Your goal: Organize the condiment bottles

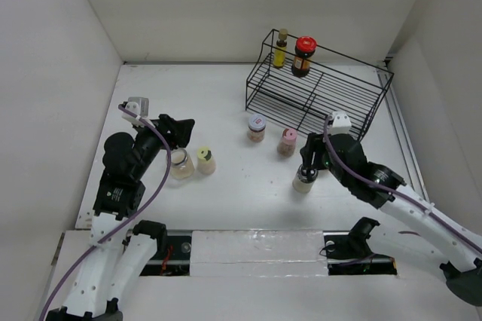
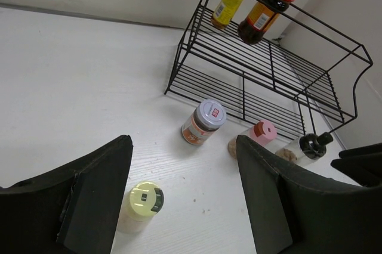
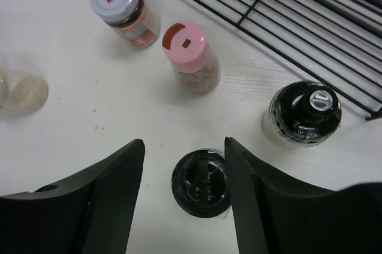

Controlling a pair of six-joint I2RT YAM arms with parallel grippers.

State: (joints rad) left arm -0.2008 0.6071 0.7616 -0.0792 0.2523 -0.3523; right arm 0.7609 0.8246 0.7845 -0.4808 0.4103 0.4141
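The right gripper (image 3: pixel 183 146) hangs spread over a short clear bottle with a black flip cap (image 3: pixel 202 182), which stands on the white table (image 1: pixel 226 102) just in front of the black two-tier wire rack (image 2: pixel 256 63). The jaws straddle that cap and hold nothing, and the cap sits nearer one finger than the other. If they close like this, I judge the nearer finger would land first and could push or tip the bottle instead of clamping it. A second clear bottle with a knobbed black top (image 3: pixel 301 114) stands closer to the rack's front edge, near enough that the outer finger could clip it on the way down. A smooth cap pinched too high might also slip out during the lift. A pink-capped shaker of beige powder (image 3: pixel 190 57) and a bluish-white-lidded jar of dark contents (image 3: pixel 122 6) stand off the rack's front left corner, in the way of any low sweep. On the rack's upper shelf, at its far left end, a yellow bottle with a brown cap (image 1: pixel 281 50) and a dark jar with a red cap (image 1: pixel 303 57) could be knocked over by a careless placement. Well left of the rack, the left gripper (image 2: pixel 182 146) is wide apart and empty above a pale-yellow-capped bottle (image 2: pixel 143 201) and a clear jar (image 1: pixel 181 163), and a stray drop there could topple either.
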